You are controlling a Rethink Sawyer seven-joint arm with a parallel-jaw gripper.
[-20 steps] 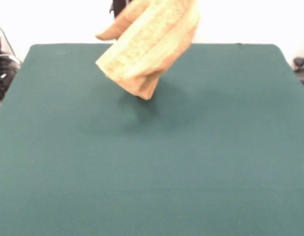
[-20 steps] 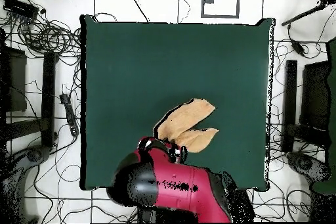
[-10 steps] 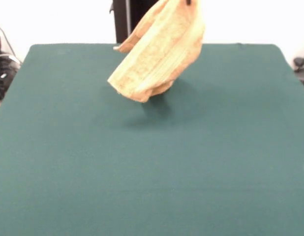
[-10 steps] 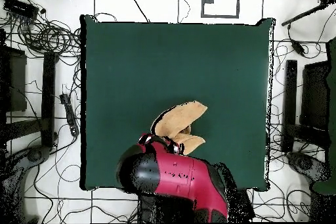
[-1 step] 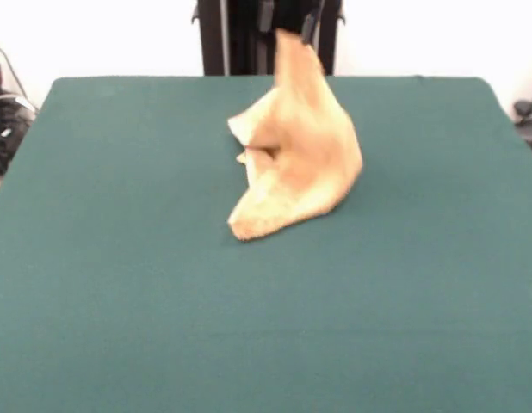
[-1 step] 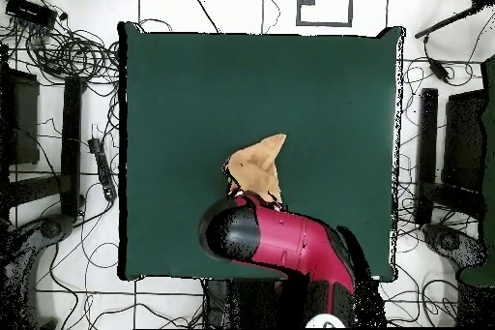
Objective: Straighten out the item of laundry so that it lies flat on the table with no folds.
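On the table [image 5: 111, 284], the towel [image 5: 296, 168] is standing peaked and crumpled beneath the arm [image 6: 290, 244]; the claw is open. Slack cloth is risking collapse into folds.

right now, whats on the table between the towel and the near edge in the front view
Nothing: in the front view the table is bare green cloth from the crumpled towel to the near edge.
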